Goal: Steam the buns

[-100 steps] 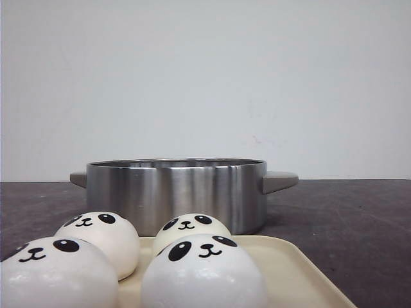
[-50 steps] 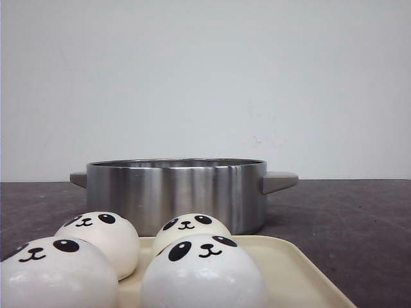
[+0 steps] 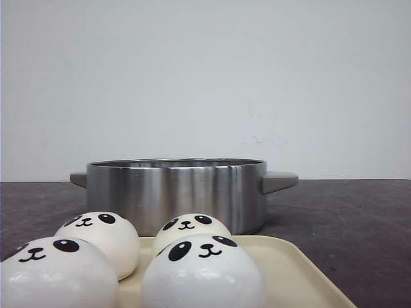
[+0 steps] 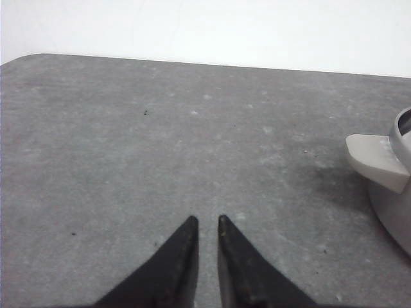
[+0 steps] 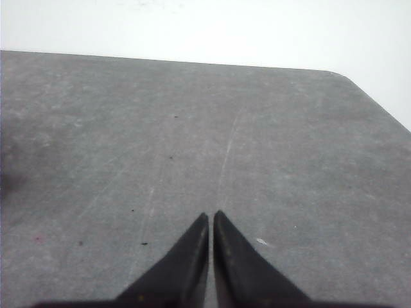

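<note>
Several white panda-face buns sit on a cream tray (image 3: 295, 269) at the front of the table: a front-left bun (image 3: 54, 276), a front-middle bun (image 3: 202, 273), a back-left bun (image 3: 103, 237) and a back-middle bun (image 3: 189, 226). Behind them stands a round steel pot (image 3: 176, 192) with two side handles. My left gripper (image 4: 206, 221) is shut and empty over bare table, with the pot's handle (image 4: 376, 160) off to one side. My right gripper (image 5: 211, 217) is shut and empty over bare table. Neither gripper shows in the front view.
The table is dark grey (image 3: 347, 218) with a white wall behind. The left wrist view shows a rounded table corner (image 4: 29, 61); the right wrist view shows another rounded corner (image 5: 343, 77).
</note>
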Robot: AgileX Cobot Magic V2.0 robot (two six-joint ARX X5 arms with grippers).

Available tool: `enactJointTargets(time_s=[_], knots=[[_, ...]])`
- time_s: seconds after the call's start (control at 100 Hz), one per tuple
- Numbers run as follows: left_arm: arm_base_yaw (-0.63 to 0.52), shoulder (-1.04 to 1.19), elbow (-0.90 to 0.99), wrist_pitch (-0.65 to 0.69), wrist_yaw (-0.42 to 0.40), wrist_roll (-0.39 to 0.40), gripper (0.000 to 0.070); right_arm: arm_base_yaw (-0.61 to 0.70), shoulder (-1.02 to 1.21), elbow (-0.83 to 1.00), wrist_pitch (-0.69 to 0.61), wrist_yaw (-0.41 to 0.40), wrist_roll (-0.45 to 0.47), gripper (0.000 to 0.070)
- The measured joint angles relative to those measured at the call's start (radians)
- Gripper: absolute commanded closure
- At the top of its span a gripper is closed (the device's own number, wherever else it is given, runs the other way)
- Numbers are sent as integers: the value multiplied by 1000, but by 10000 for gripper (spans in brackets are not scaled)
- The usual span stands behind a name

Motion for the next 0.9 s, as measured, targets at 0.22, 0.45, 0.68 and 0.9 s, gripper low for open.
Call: enactJointTargets(time_s=[0.22, 0.45, 0.68, 0.9], knots=[[0, 0, 0, 0, 0, -2, 683, 0, 0, 0, 12, -1, 23, 689], [0, 0, 0, 0, 5, -161, 687, 0, 0, 0, 79, -35, 190, 690], [-1, 4, 62, -27, 175, -340, 687, 0, 5, 82, 120, -203, 361, 697], [-32, 98, 306, -11, 222, -368, 686, 0, 148, 425, -105, -287, 379, 697]])
